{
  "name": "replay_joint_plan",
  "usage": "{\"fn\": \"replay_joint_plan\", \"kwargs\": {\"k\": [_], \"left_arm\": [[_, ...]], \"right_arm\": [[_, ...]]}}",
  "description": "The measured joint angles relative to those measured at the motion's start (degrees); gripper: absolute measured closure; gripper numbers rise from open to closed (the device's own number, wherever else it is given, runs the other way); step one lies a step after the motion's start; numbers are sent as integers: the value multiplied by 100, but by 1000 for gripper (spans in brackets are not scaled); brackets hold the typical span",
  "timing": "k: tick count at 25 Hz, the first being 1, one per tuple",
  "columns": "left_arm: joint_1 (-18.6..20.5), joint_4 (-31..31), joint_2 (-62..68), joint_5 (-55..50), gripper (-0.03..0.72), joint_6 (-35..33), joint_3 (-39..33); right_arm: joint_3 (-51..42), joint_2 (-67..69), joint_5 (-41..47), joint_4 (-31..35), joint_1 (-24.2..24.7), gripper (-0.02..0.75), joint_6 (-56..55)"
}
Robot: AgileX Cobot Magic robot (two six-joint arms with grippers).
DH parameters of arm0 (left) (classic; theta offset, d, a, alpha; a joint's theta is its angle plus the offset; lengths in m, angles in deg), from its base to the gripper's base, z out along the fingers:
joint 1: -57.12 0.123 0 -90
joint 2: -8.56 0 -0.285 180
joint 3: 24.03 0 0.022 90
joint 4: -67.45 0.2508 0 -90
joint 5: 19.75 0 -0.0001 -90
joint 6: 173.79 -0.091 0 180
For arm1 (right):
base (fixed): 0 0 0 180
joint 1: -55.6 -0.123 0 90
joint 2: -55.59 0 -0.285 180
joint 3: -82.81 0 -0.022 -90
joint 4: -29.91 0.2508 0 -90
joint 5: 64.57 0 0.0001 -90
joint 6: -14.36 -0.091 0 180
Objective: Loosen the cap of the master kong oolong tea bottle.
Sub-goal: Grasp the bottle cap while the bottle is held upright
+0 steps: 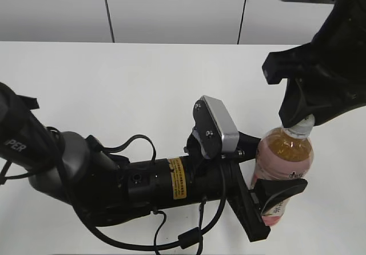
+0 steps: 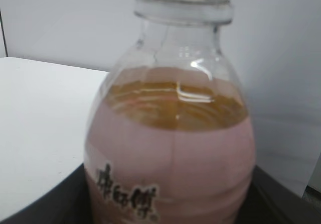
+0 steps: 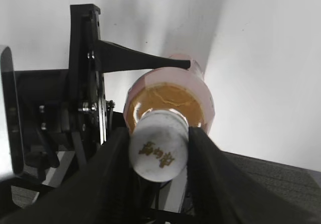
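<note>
The master kong oolong tea bottle (image 1: 284, 152) stands upright at the right of the white table, amber tea above a pink label. My left gripper (image 1: 274, 192) is shut on its lower body; in the left wrist view the bottle (image 2: 170, 148) fills the frame between the dark fingers. My right gripper (image 1: 300, 120) comes down from above and is shut on the white cap (image 1: 301, 128). In the right wrist view the cap (image 3: 159, 144), with a brownish mark on top, sits between the two black fingers (image 3: 159, 163), which touch its sides.
The left arm (image 1: 114, 180) lies across the front of the white table (image 1: 114, 78) with its cables and wrist camera (image 1: 214, 126). A grey panelled wall (image 1: 171, 9) stands behind the table.
</note>
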Motion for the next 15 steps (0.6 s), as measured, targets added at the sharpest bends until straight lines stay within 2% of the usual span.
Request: {"fn": "replay_joint_plan", "kwargs": {"k": [4, 15], "left_arm": [[5, 0, 0, 0, 263, 5, 0], [5, 5, 0, 0, 263, 5, 0]], "right_arm": [[0, 13, 0, -7, 0, 465, 963], [6, 13, 0, -13, 0, 465, 5267]]}}
